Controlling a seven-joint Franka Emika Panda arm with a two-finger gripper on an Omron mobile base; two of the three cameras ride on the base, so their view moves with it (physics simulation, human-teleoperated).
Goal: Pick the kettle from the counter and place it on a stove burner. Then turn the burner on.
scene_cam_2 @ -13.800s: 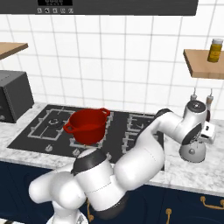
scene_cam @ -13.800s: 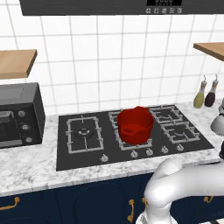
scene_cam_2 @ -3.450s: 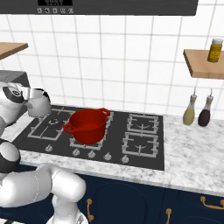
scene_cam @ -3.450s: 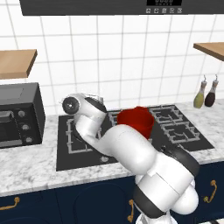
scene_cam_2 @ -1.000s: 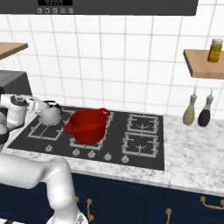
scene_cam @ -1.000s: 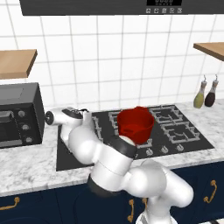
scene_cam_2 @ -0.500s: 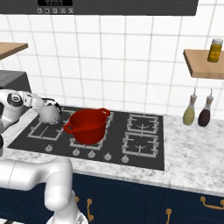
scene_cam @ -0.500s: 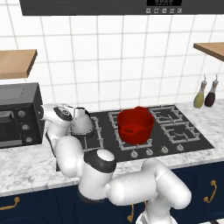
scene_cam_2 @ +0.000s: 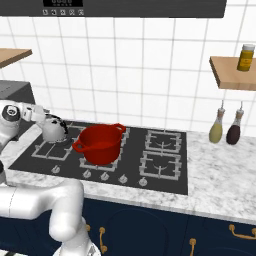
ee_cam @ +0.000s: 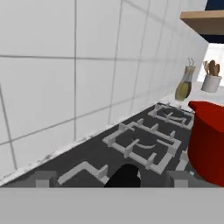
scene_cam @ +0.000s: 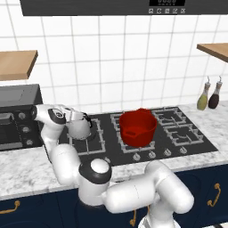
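In the left base view the gripper (scene_cam: 76, 117) sits just above the kettle (scene_cam: 79, 128), which stands on the stove burner (scene_cam: 84, 137) at the left of the cooktop; whether its jaws are spread or closed I cannot tell. In the right base view the kettle stands just left of the red pot (scene_cam_2: 100, 144), whose inside looks empty. In the hand view the red pot rises at the right, beside the grates (ee_cam: 142, 143).

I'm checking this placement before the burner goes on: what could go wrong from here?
The gripper sits right against the kettle on the stove burner; pulling away carelessly might snag its handle and tip it. The red pot stands close on the next grate, so a wide swing toward the knobs could bump it.
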